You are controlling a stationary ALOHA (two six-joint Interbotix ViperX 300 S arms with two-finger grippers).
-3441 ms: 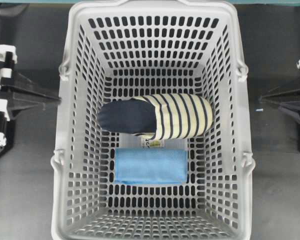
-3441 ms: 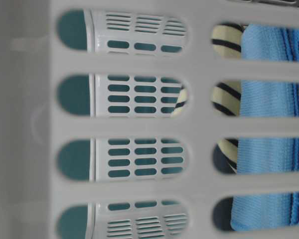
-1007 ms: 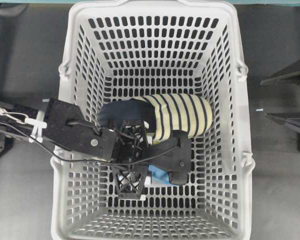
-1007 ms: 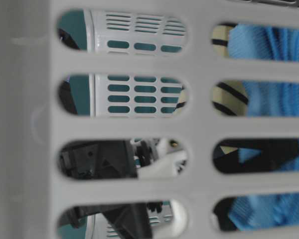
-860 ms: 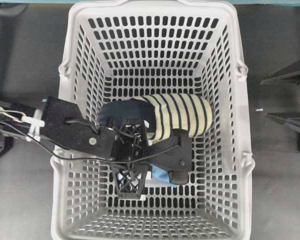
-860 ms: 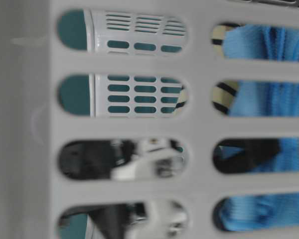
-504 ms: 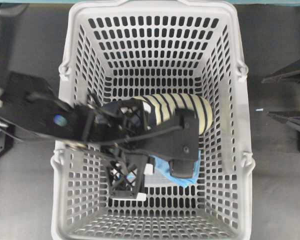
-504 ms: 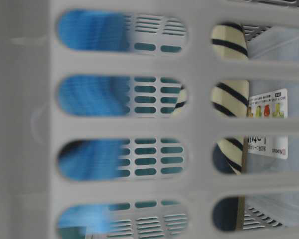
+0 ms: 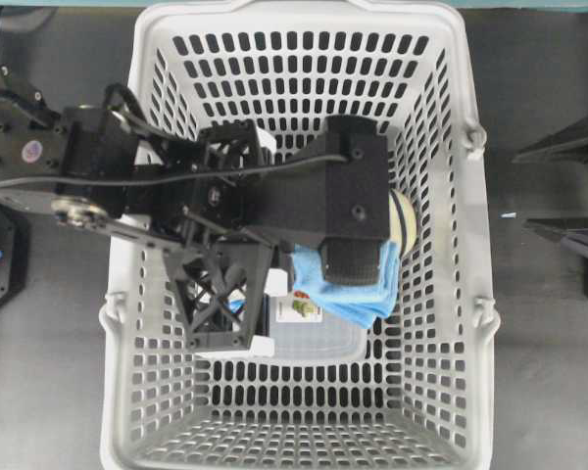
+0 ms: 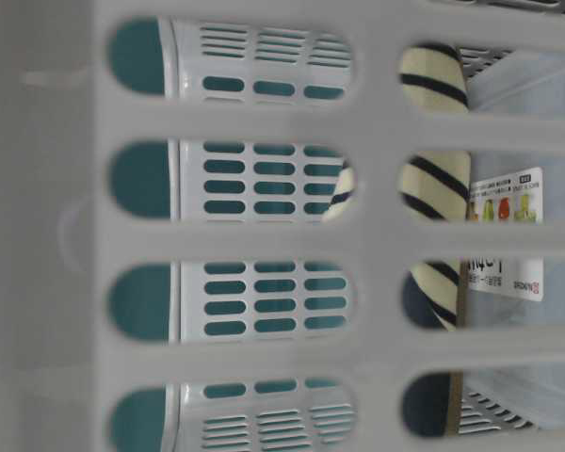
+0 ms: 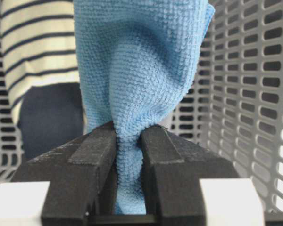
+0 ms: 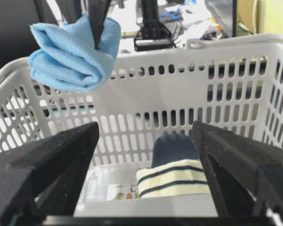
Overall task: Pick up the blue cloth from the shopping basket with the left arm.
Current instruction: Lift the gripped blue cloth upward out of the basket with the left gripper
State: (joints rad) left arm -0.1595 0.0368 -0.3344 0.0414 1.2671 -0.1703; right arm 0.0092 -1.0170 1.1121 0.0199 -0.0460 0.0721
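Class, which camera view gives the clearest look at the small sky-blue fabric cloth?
The left wrist view: the small sky-blue fabric cloth fills it, pinched between the left hand fingers. The right wrist view shows it bunched, hanging above the light-grey slotted plastic basket rim. Overhead, only part peeks out under the arm. The table-level view shows none.
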